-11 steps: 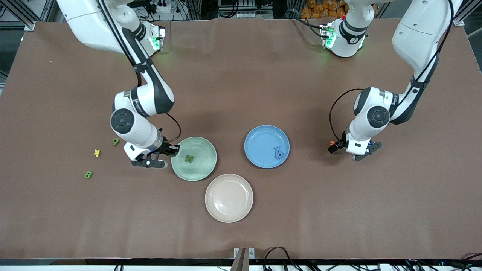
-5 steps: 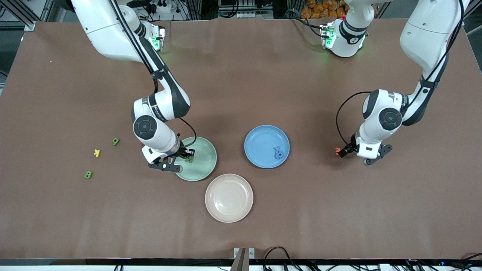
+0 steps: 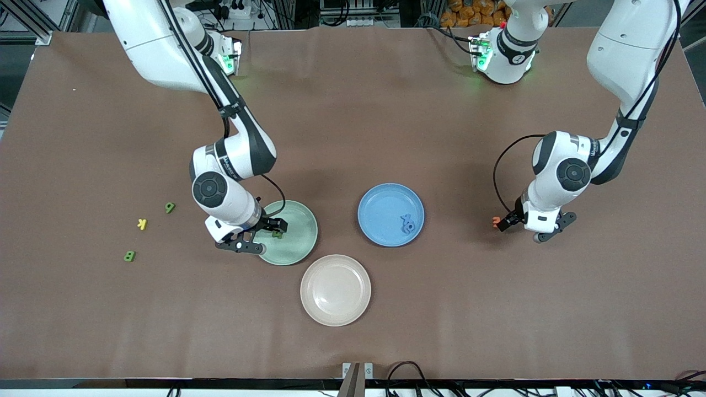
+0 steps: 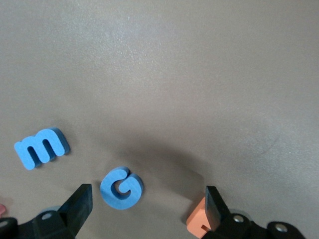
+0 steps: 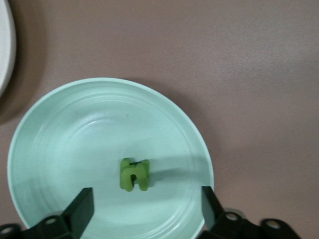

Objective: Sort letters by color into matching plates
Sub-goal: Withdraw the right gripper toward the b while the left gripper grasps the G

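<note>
My right gripper [image 3: 269, 230] [image 5: 144, 210] hangs open just over the pale green plate [image 3: 298, 220] [image 5: 60, 144]. A green letter [image 3: 277, 234] [image 5: 134, 174] lies loose in that plate between its fingers. My left gripper [image 3: 513, 226] [image 4: 148, 205] stands open low over the table near the left arm's end. A blue G [image 4: 121, 186] lies between its fingers, and an orange letter [image 3: 496, 221] [image 4: 198, 222] sits against one finger. A blue m [image 4: 41, 147] lies beside the G. The blue plate [image 3: 380, 201] holds blue letters [image 3: 408, 223]. The beige-pink plate [image 3: 335, 290] holds nothing.
Toward the right arm's end of the table lie a green 6 [image 3: 170, 207], a yellow K [image 3: 142, 224] and a green B [image 3: 129, 256]. The beige-pink plate stands nearest the front camera, between the other two plates. A pink piece [image 4: 2, 208] shows beside the left gripper.
My right gripper moved in over the green plate and opened, leaving a green letter in it. The left arm shifted slightly toward its own end of the table and stayed open.
</note>
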Tool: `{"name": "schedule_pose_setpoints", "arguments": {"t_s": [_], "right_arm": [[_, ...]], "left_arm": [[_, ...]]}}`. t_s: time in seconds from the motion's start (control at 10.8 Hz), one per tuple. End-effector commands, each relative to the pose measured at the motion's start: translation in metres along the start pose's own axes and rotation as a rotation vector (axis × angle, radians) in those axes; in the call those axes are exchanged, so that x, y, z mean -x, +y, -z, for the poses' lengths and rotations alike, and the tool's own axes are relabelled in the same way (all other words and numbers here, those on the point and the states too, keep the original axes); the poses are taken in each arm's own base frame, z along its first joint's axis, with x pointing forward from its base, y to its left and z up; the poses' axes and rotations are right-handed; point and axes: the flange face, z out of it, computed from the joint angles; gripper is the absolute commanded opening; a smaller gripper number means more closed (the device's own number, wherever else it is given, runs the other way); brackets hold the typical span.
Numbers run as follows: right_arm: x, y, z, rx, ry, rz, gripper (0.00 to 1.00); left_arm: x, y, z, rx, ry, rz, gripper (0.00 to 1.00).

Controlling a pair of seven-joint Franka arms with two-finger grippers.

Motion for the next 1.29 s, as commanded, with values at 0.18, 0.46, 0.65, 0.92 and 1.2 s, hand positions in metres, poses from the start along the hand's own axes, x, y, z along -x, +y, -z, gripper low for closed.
{"name": "schedule_pose_setpoints", "arguments": {"t_s": [0.18,0.46,0.65,0.92,1.2], "right_arm": [[-0.029,0.062,0.018,0.025,-0.032,0.161,1.0],[-0.049,0.121,0.027,0.035,-0.055,0.135,1.0],[-0.058,0.164,0.028,0.058,-0.079,0.087,1.0],[-0.07,0.222,0.037,0.076,-0.083,-0.019,1.0],[-0.076,0.267,0.041,0.08,-0.075,-0.095,1.0]], "left_arm": [[-0.012,-0.002,0.021,-0.062,-0.001,-0.027,1.0],[-0.029,-0.029,0.014,-0.058,-0.016,0.004,1.0],[-0.028,-0.029,0.008,-0.043,-0.012,0.005,1.0],[-0.016,-0.014,0.003,-0.032,-0.03,-0.006,1.0],[-0.012,-0.019,-0.002,-0.024,-0.031,-0.005,1.0]]}}
